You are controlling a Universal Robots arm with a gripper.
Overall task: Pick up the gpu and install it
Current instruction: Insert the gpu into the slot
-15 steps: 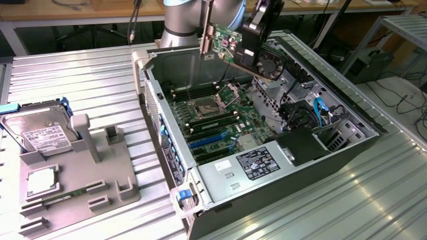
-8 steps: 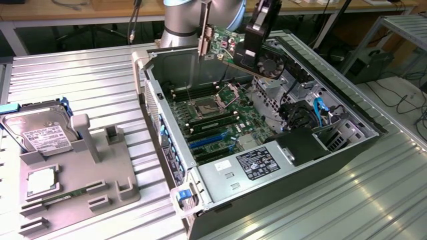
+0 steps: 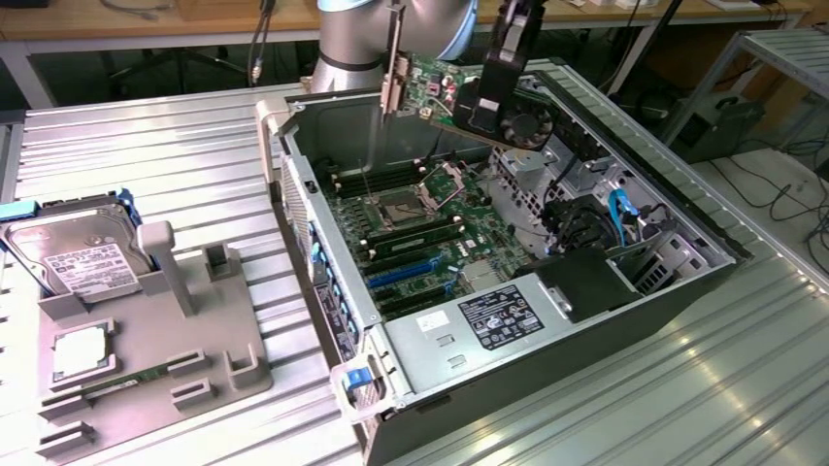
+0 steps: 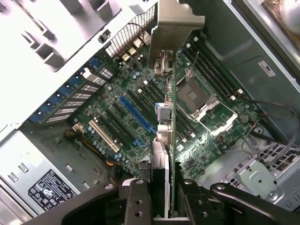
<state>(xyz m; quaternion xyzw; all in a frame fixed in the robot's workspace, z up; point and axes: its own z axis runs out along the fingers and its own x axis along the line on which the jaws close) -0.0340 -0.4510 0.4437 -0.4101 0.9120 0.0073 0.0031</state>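
The gpu [image 3: 447, 105] hangs in the air above the open computer case [image 3: 674, 209], tilted, its round fan [image 3: 525, 124] facing the exterior view's right and its pale metal bracket [image 3: 392, 78] at the other end. My gripper [image 3: 499, 83] is shut on the card's upper edge. In the wrist view the gpu [image 4: 169, 140] appears edge-on between my fingers [image 4: 136, 204], with its bracket [image 4: 176, 23] at the far end. It hovers over the motherboard [image 4: 206, 136], beside the blue slot [image 4: 136, 115] and apart from it.
Inside the case lie the motherboard [image 3: 414, 223], blue slots [image 3: 402, 275], a power supply [image 3: 499, 316] and cables [image 3: 609, 218]. At the exterior view's left, a grey fixture [image 3: 227, 359] holds a silver hard drive [image 3: 78, 257], a processor chip [image 3: 81, 349] and a green memory stick [image 3: 130, 379].
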